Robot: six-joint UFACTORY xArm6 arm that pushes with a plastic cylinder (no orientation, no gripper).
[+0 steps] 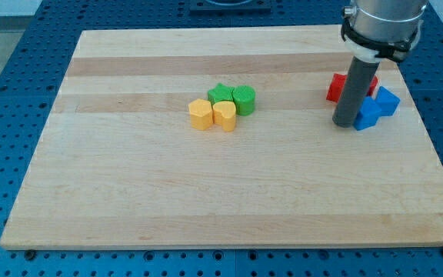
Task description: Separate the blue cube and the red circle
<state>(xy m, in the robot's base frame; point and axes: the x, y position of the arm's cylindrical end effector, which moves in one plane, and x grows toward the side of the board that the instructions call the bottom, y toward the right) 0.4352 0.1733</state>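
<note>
My tip [346, 125] rests on the wooden board at the view's right, at the front-left edge of a small cluster of blocks. A red block [334, 87] shows just to the left of the rod and behind it. More red [374, 82] shows to the rod's right. The rod hides the part between, so the red shapes are unclear. A blue cube [389, 101] sits to the right of the rod. A second blue block [368, 115] lies right beside my tip, touching the cube. The red and blue blocks are close together.
Near the board's [129, 192] middle stands a tight group: a green block [220, 93], a green cylinder [244, 100], a yellow hexagon-like block [201, 114] and a yellow heart-like block [224, 115]. The board's right edge is near the blue blocks.
</note>
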